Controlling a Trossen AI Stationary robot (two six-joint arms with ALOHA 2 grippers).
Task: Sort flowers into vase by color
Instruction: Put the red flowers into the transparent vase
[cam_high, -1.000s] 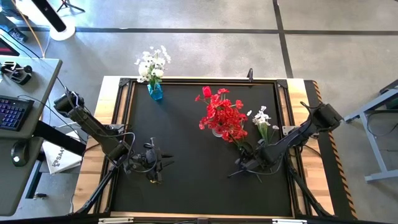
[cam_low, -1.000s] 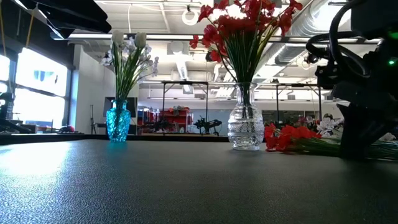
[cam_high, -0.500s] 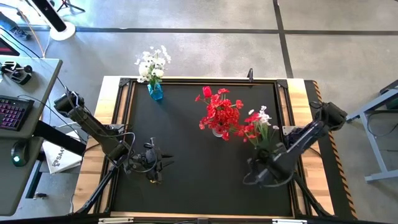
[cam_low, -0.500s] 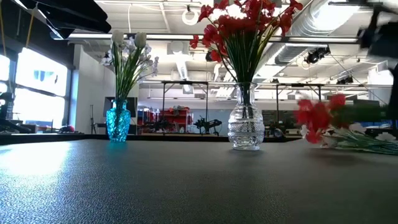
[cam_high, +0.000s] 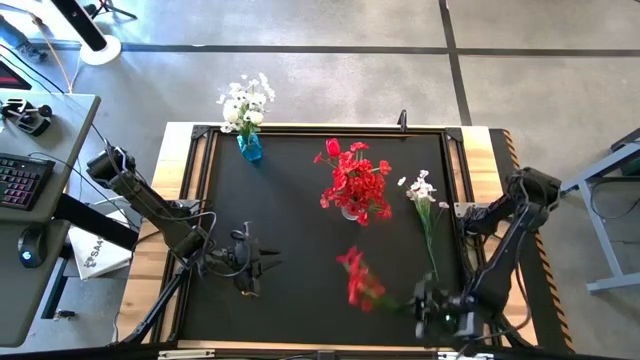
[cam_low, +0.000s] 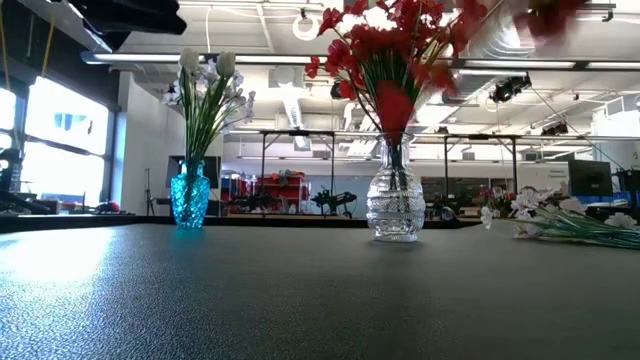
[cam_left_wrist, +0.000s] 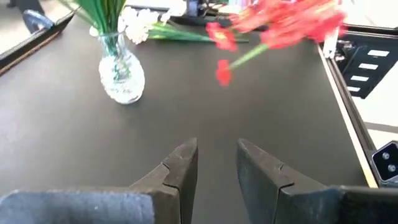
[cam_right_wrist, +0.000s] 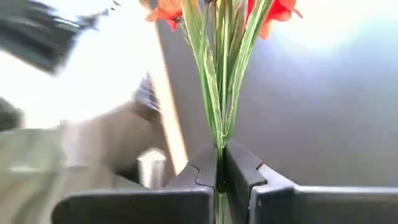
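The right hand (cam_high: 432, 312) is clamped tight on a red sprig (cam_high: 360, 280) by its green stems, blossoms lifted off the counter (cam_high: 300, 200). The white sprig (cam_high: 425, 205) lies near it. The left hand (cam_high: 262, 260) waits, fingers slightly parted and empty.

Surface (cam_high: 300, 210): black mat in a wooden frame, set on a grey concrete floor (cam_high: 350, 90).
Side desk (cam_high: 45, 180): just beside the surface, at its left edge in the high view.
Keyboard (cam_high: 15, 180): on the side desk, keys lit.
Mouse (cam_high: 30, 245): on the same desk, near the keyboard.
Room behind: windows (cam_low: 60, 150), ceiling lights and racks (cam_low: 290, 190) far off in the low view.
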